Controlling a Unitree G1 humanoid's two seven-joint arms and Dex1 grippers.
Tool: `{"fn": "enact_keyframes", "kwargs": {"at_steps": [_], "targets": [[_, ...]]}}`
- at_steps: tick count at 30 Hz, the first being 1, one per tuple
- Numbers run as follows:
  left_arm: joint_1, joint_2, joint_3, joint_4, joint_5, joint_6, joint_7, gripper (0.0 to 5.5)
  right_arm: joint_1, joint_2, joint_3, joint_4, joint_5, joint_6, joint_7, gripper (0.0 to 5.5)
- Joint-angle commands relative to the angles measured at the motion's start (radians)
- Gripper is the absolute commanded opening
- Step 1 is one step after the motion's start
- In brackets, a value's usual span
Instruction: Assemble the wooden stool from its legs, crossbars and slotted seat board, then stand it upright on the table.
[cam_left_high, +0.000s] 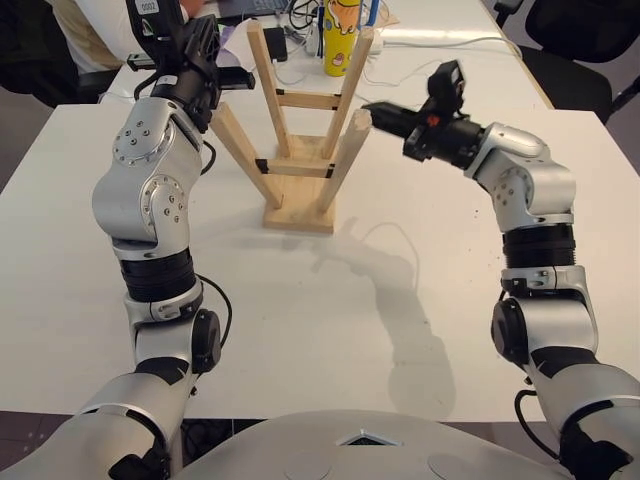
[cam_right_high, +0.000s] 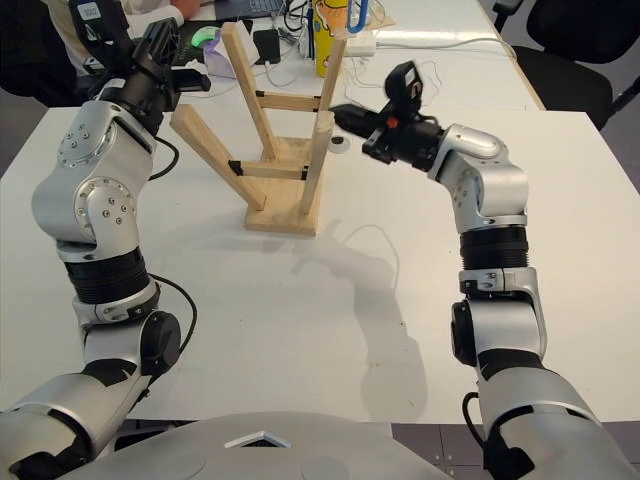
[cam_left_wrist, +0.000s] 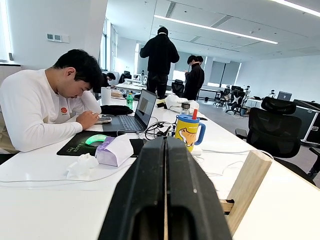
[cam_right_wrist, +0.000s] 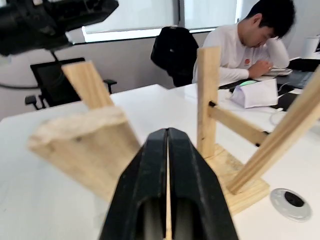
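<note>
The wooden stool (cam_left_high: 300, 168) sits upside down on its seat board (cam_left_high: 298, 215) toward the far side of the white table (cam_left_high: 430, 260), legs up, with the left gripper (cam_left_high: 243, 76) and right gripper (cam_left_high: 370, 108) both pinched closed and empty near its outer leg tops.

Left tool (cam_left_high: 240, 76) and right tool (cam_left_high: 375, 108) are both held high, elbows bent, the left pointing to the far side and the right pointing left, each closed tight
</note>
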Motion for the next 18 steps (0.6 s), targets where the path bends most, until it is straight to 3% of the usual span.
{"fn": "enact_keyframes", "kwargs": {"at_steps": [1, 6, 12, 15, 18], "targets": [[0.007, 0.000, 0.022, -0.032, -0.011, 0.013, 0.015, 0.00, 0.071, -0.063, 0.081, -0.375, 0.160, 0.187, 0.144, 0.03], [-0.034, 0.022, 0.088, -0.056, -0.020, -0.021, 0.042, 0.00, 0.054, -0.008, 0.029, -0.587, 0.338, 0.334, 0.055, 0.03], [-0.046, 0.106, 0.167, -0.052, -0.021, -0.059, 0.035, 0.00, -0.023, 0.005, -0.004, -0.204, 0.006, 0.099, -0.311, 0.03], [-0.020, 0.168, 0.198, -0.030, -0.002, -0.063, 0.028, 0.00, -0.071, 0.042, -0.121, -0.092, 0.024, 0.053, -0.418, 0.03], [0.085, 0.285, 0.152, 0.021, 0.061, 0.031, -0.016, 0.00, -0.064, 0.057, -0.131, -0.069, -0.003, 0.020, -0.460, 0.03]]}}
